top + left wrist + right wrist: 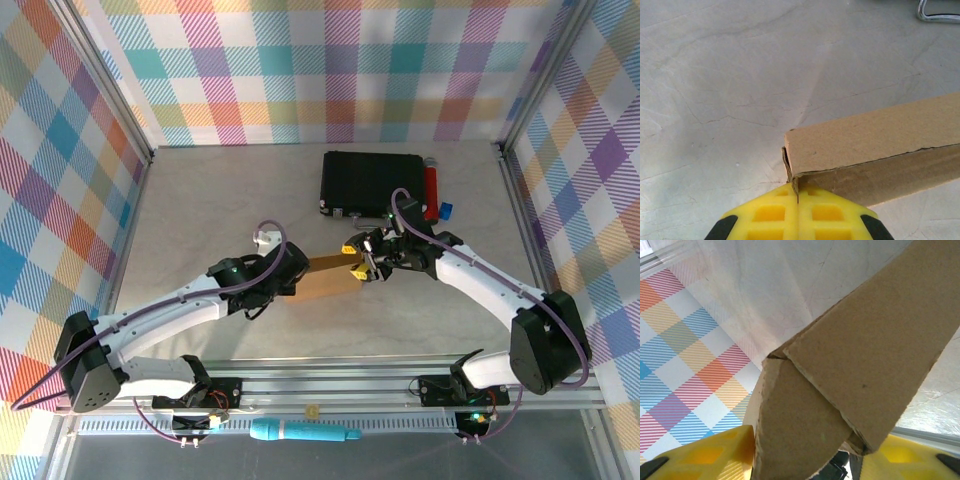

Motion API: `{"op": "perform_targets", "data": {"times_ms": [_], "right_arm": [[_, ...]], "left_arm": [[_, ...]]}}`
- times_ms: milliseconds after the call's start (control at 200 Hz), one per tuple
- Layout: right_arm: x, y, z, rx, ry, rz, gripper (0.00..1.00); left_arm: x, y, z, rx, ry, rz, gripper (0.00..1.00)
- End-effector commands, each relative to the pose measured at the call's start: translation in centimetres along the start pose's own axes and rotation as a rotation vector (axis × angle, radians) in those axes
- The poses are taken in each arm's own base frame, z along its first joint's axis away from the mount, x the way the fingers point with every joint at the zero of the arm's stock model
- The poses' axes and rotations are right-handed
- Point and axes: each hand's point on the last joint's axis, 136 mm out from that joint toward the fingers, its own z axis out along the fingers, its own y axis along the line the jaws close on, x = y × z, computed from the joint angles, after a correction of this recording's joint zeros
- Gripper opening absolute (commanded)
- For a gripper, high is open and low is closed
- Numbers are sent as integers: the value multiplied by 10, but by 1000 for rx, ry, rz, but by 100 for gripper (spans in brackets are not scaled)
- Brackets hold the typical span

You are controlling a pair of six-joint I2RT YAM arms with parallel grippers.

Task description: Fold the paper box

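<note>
left gripper (798, 210) is pinched shut on the paper box (875, 135) at its fingertips — anchor it firmly. right gripper (807, 456) straddles the other end; whether clamped, i cannot tell — fold squarely along the crease.

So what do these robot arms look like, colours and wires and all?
Both the left arm and the right arm have white shells with black joints. A thin purple cable loops along each, and small green lights glow on them. The fingers are bright yellow plastic with square recesses and black patches.
</note>
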Motion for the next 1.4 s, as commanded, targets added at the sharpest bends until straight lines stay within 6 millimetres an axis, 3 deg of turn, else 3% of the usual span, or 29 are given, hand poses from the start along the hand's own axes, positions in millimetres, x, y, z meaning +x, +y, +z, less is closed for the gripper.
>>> {"op": "perform_targets", "data": {"times_ms": [0, 170, 340, 525, 685, 915, 1125, 1395], "right_arm": [[-4, -8, 7, 21, 7, 5, 48], [-6, -13, 10, 39, 7, 4, 45], [-6, -16, 12, 51, 12, 2, 43], [-8, -15, 13, 52, 10, 0, 42], [-7, -13, 13, 51, 12, -2, 42], [-7, -13, 13, 54, 14, -4, 41], [-7, -13, 13, 54, 18, -4, 40], [-6, -13, 14, 53, 21, -4, 39]], "left_arm": [[-2, -5, -11, 59, -19, -26, 6], [-1, -10, -25, 150, -12, -87, 30], [-2, -15, -46, 250, 4, -202, 45], [-8, -2, -60, 282, -2, -520, 68], [-10, 2, -49, 330, 64, -856, 70], [-15, 2, -21, 450, 109, -1290, 65], [-15, -2, -11, 491, 119, -1399, 60], [5, 1, 5, 458, 160, -1441, 47]]}}
